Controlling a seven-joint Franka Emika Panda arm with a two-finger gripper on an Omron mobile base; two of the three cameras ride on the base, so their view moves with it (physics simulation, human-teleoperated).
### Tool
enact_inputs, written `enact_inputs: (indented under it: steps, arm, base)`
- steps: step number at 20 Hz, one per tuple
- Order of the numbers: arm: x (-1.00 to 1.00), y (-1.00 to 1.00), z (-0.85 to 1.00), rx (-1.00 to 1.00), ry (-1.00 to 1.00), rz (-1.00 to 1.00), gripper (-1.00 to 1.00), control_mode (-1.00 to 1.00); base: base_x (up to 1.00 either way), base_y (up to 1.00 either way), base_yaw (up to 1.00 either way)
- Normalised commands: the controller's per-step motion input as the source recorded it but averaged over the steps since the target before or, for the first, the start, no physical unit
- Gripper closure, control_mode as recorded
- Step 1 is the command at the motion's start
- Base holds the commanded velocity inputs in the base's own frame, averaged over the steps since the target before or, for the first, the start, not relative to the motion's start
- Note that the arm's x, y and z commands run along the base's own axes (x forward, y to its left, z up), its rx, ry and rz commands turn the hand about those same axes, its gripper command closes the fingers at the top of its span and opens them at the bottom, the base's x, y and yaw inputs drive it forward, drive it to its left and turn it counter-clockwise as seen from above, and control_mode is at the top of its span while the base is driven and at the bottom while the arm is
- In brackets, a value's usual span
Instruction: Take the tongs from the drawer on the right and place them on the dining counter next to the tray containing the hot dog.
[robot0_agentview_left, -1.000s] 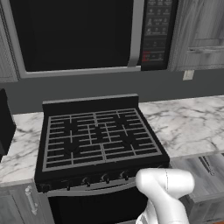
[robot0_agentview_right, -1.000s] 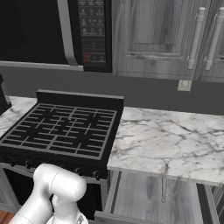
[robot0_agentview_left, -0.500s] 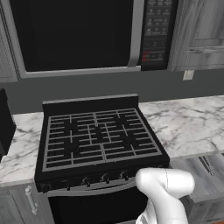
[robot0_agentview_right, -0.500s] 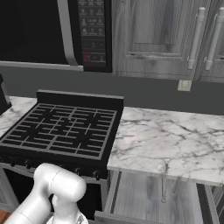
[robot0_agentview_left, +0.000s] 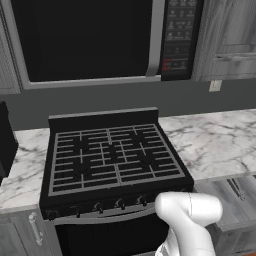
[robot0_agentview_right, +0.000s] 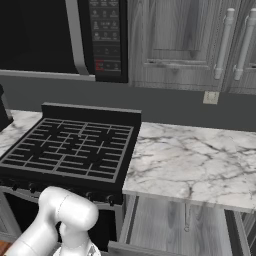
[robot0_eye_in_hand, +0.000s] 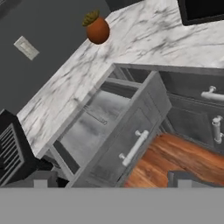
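The drawer (robot0_eye_in_hand: 111, 131) stands pulled out under the marble worktop, right of the stove, its flat front and pale bar handle (robot0_eye_in_hand: 133, 148) facing me. Slim dark tongs (robot0_eye_in_hand: 94, 114) lie on its grey floor near the back. From the right base the same tongs (robot0_agentview_right: 186, 217) show inside the open drawer (robot0_agentview_right: 165, 225). My gripper (robot0_eye_in_hand: 111, 180) is open, its fingertips (robot0_eye_in_hand: 41, 179) wide apart, held above and in front of the drawer with nothing between them. The dining counter is out of view.
A black stove (robot0_agentview_left: 112, 160) sits left of the drawer, with a microwave (robot0_agentview_left: 90, 40) above. The marble worktop (robot0_agentview_right: 190, 160) overhangs the drawer's rear. An orange pot with a plant (robot0_eye_in_hand: 97, 28) stands on that worktop. Further cabinet handles (robot0_eye_in_hand: 212, 94) are beside the drawer, over wooden floor (robot0_eye_in_hand: 175, 153).
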Motion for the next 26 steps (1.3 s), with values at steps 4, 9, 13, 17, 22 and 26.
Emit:
enact_inputs:
  steps: [4, 9, 13, 17, 22, 26]
  arm:
    - [0.26, 0.17, 0.64, -0.09, 0.05, 0.14, -1.0, -1.0]
    - [0.25, 0.21, 0.67, -0.12, 0.09, 0.16, -1.0, -1.0]
    - [0.31, 0.26, 0.53, -0.12, 0.15, 0.17, -1.0, -1.0]
    - [0.28, 0.3, 0.44, -0.12, 0.17, 0.16, -1.0, -1.0]
    - [0.2, 0.35, 0.36, -0.13, 0.15, 0.1, -1.0, -1.0]
    - [0.29, 0.32, 0.07, -0.1, 0.11, 0.1, -1.0, -1.0]
  base:
    - [0.0, 0.0, 0.0]
    - [0.0, 0.0, 0.0]
    - [0.0, 0.0, 0.0]
    - [0.0, 0.0, 0.0]
    - [0.0, 0.0, 0.0]
    - [0.0, 0.0, 0.0]
